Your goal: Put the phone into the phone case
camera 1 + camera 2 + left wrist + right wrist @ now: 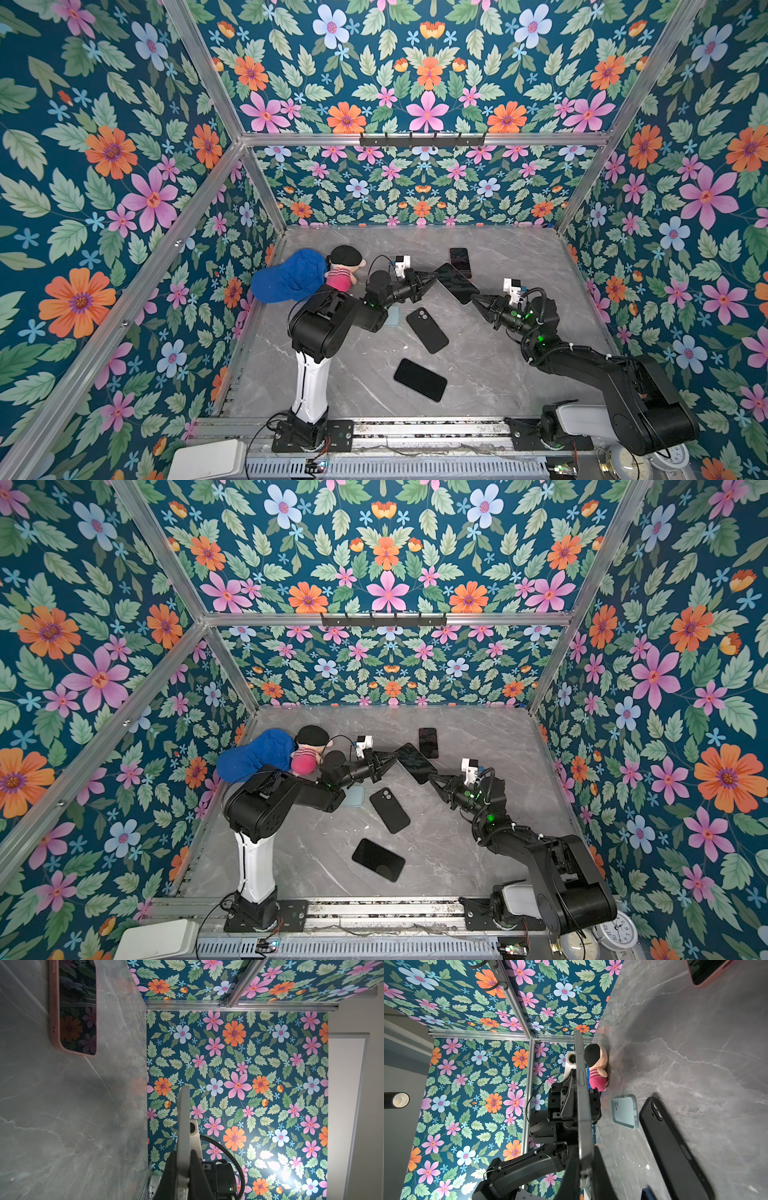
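Note:
A dark phone (456, 283) (414, 763) hangs in the air over the middle of the table, held at both ends. My left gripper (434, 276) (395, 756) is shut on its left end and my right gripper (473, 296) (432, 776) is shut on its right end. In the left wrist view the phone (184, 1126) shows edge-on between the jaws of the left gripper (182, 1178). The right wrist view also shows the phone (582, 1095) edge-on, in the right gripper (584, 1176). An empty black phone case (427, 331) (390, 811) (675, 1147) lies on the table below.
A light blue case (393, 318) (625, 1111) lies partly under the left arm. A phone in a pink case (460, 261) (76, 1007) lies at the back. Another black phone (419, 380) lies nearer the front. A blue cap (291, 276) and a plush doll (345, 270) sit at the back left.

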Controlling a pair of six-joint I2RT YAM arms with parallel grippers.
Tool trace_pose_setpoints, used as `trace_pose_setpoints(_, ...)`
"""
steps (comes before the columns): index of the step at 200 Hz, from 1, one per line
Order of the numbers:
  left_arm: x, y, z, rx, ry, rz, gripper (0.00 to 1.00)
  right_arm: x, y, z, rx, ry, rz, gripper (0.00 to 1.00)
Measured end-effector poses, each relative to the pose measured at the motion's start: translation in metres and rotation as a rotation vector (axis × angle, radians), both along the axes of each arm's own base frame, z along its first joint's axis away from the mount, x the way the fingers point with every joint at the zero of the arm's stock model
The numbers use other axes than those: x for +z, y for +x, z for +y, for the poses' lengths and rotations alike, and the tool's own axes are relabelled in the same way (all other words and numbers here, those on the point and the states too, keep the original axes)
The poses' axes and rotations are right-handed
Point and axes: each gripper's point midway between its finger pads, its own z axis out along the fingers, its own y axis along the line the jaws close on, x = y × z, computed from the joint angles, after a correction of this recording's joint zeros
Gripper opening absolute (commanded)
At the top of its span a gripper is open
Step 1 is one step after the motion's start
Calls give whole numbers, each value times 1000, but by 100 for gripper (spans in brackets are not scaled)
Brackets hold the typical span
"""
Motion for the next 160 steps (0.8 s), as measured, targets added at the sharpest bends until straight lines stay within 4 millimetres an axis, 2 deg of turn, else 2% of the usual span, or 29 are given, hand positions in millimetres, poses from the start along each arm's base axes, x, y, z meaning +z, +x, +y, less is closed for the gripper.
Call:
trace_pose_setpoints(33,-6,-11,7,1,52,0,53,-5,-4,0,6,-19,28,1)
trace_pose_setpoints(55,-13,-22,19,10,103,1,66,-12,-7,-1,8,-45,55,0)
trace_pose_setpoints(89,-32,-40,37,8,225,22,72,-25,-8,-1,14,-76,107,0)
trace_pose_setpoints(133,-50,-67,47,-58,400,35,75,-32,-11,1,41,-95,121,0)
trace_pose_setpoints(160,-61,-85,45,-116,530,56,77,-34,-11,2,45,-99,122,0)
